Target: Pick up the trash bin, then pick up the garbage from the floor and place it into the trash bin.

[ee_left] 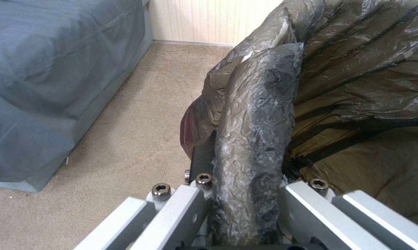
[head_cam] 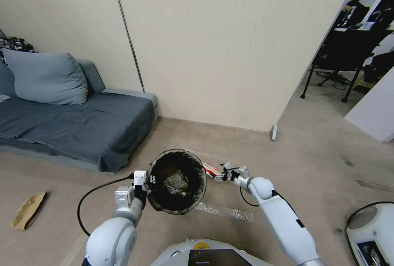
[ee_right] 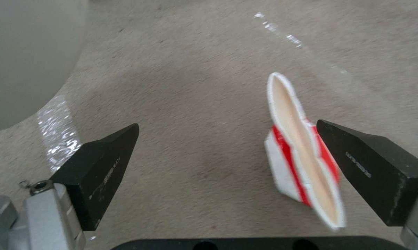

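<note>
Right wrist view: my right hand [ee_right: 227, 163] is spread wide w/ the crushed cup [ee_right: 301, 156] on the floor beyond the pads, nearer one pad. Its long axis runs along them. Left hand [head_cam: 143, 184] is clamped on the trash bin [head_cam: 177, 180] rim, just left of the cup.

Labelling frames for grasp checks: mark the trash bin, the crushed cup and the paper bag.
trash bin [head_cam: 152, 167], head view, left rim.
crushed cup [ee_right: 290, 166], right wrist view, red-striped side.
paper bag [head_cam: 28, 210], head view, middle.

bin contents [head_cam: 177, 182] indistinct, cup [ee_right: 306, 152] blurred
</note>
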Robot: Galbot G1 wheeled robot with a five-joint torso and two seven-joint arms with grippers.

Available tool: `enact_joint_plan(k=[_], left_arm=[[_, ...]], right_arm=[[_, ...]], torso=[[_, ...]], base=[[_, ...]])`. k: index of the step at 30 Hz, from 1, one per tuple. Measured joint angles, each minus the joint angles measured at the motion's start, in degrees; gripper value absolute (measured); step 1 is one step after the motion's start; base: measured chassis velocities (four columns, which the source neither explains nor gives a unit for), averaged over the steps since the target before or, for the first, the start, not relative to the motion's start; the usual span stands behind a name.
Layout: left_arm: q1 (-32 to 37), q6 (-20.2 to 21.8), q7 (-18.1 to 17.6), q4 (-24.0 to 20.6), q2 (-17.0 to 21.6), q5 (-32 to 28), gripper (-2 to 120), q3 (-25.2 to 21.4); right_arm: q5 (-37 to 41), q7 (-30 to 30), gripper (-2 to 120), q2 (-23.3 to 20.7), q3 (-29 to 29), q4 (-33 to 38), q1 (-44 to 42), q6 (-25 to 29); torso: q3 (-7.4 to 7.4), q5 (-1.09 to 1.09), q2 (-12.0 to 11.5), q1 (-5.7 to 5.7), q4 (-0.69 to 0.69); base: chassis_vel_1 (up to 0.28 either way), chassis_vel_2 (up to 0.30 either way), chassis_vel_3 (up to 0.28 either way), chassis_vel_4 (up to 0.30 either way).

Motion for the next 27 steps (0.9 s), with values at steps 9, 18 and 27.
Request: enact_joint_plan(k=[9,18,27], left_arm=[[0.5,0.0,0.1,-0.6,-0.1,0.0,1,-0.2],[0.7,0.0,0.1,-0.7,-0.2,0.1,1,0.1],[0.9,0.0,0.1,-0.6,-0.4,0.4,1,0.3]], right_arm=[[-1.8,4.6,100,3.1,-0.2,-5.3,1.9,1.3],[-5.7,12.8,100,4.6,0.0,-10.1,3.8,2.5],[-7.8,14.7,100,5.4,0.1,-13.4,4.6,4.3]], torso=[[0.00,0.01,0.0,0.00,0.00],[0.00,0.00,0.0,0.00,0.00],[0.00,0.01,0.0,0.00,0.00]], base=[[0.000,0.000,0.000,0.000],[0.000,0.000,0.000,0.000],[0.000,0.000,0.000,0.000]])
